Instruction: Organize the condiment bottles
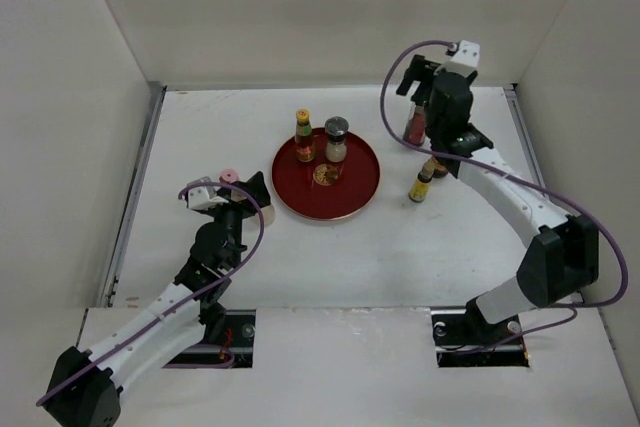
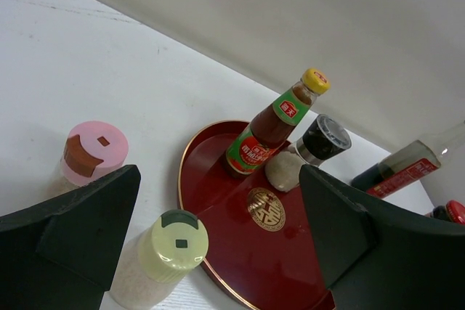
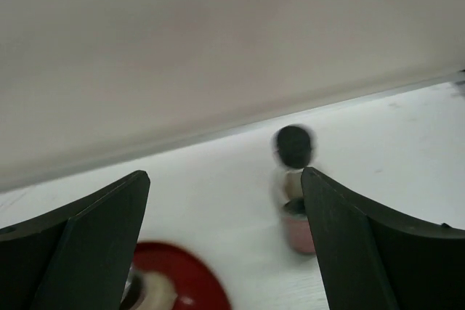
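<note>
The round red tray (image 1: 356, 197) holds a yellow-capped sauce bottle (image 1: 304, 135) and a grey-lidded jar (image 1: 336, 140). My left gripper (image 1: 243, 195) is open and empty at the tray's left edge. In its wrist view the gripper (image 2: 218, 205) hangs over a cream-topped shaker (image 2: 171, 246), with a pink-topped shaker (image 2: 94, 152) to the left. My right gripper (image 1: 425, 119) is open and empty, above a tall clear black-capped bottle (image 3: 294, 147) that is close to its right finger. A second yellow-capped bottle (image 1: 424, 183) stands right of the tray. A red cap (image 2: 454, 212) peeks past my finger.
White walls close in the table at the back and on both sides. The right wrist view is blurred; the tray's edge (image 3: 174, 277) shows at its lower left. Both arm bases sit at the near edge.
</note>
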Controlling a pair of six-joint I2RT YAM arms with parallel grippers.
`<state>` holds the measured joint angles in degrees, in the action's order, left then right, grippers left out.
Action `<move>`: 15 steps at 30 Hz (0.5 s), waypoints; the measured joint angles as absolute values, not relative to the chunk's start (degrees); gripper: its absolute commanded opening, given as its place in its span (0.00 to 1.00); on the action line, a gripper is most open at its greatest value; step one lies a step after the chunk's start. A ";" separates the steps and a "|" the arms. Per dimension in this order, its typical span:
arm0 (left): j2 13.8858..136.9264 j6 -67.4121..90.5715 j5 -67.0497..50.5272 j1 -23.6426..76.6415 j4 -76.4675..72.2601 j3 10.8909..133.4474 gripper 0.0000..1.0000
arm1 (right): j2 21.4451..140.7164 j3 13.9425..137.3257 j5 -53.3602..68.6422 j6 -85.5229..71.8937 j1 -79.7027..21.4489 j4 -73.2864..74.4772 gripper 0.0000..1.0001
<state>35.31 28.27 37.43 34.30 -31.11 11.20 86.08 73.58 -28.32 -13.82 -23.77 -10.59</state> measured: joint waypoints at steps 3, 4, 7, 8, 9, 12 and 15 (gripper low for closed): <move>35.42 28.34 37.43 34.28 -31.11 11.20 0.93 | 86.63 75.26 -29.93 -13.32 -19.33 -8.75 0.93; 35.51 28.36 37.41 34.26 -31.16 11.20 0.93 | 87.22 75.96 -30.17 -13.23 -18.39 -7.81 0.93; 35.88 28.38 37.34 34.28 -31.09 11.20 0.94 | 90.59 78.98 -30.13 -12.56 -16.53 -5.32 0.93; 35.86 28.38 37.30 34.30 -31.11 11.20 0.94 | 91.81 79.64 -29.95 -12.16 -16.29 -4.86 0.93; 35.77 28.40 37.28 34.30 -31.16 11.20 0.94 | 92.90 79.99 -29.71 -11.68 -16.19 -4.60 0.93; 35.88 28.42 37.28 34.15 -31.29 11.20 0.94 | 95.13 80.05 -29.23 -10.22 -16.19 -4.25 0.91; 36.18 28.49 37.21 34.17 -31.29 11.20 0.94 | 97.03 80.55 -28.97 -9.08 -16.19 -4.29 0.88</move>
